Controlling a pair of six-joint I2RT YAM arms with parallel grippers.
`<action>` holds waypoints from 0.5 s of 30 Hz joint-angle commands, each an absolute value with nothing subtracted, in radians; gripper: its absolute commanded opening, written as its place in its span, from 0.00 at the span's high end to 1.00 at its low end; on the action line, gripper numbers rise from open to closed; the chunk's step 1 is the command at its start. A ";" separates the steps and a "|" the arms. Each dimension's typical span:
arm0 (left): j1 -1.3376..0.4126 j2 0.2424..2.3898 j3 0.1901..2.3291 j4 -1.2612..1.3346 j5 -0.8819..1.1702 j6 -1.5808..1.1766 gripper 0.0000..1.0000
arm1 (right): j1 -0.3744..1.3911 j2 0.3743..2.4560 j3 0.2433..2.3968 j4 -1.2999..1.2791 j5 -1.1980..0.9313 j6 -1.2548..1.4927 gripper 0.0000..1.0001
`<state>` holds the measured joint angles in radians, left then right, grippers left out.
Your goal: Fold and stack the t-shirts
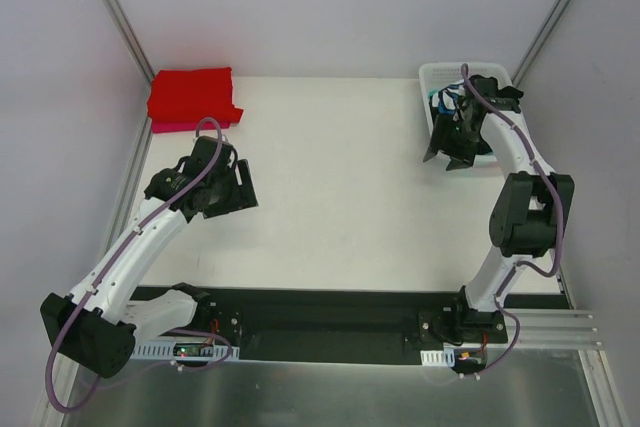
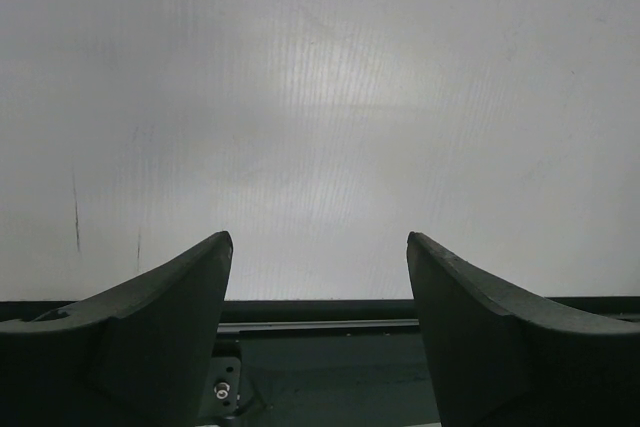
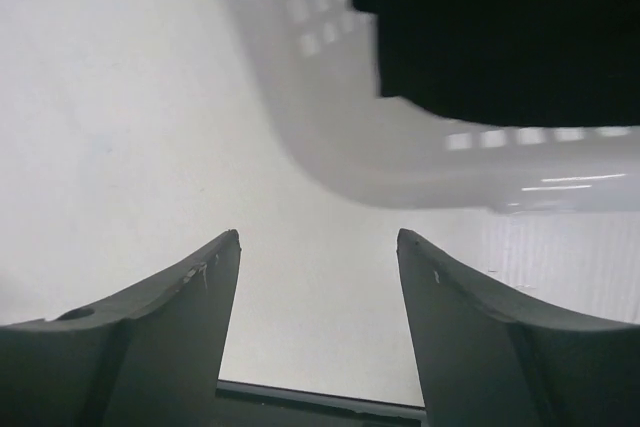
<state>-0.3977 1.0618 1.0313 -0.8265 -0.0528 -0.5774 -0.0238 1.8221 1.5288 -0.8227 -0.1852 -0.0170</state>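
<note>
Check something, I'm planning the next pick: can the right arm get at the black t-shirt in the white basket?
Probably yes. The right tool is open beside the white basket; the black t-shirt lies at its rim with nothing between, though the tool must clear that rim.

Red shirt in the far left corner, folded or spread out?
Folded. The red t-shirt lies as a compact, roughly rectangular block, with no sleeves spread out.
</note>
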 commanded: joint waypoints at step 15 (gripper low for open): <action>-0.394 1.017 1.062 -0.848 -0.008 -0.586 0.29 | 0.218 2.017 1.992 -0.859 -0.399 -0.057 0.31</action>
<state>-0.3977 1.0538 1.0317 -0.8284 -0.0257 -0.5781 0.2489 1.8744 1.9263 -0.8532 -0.3382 -0.0132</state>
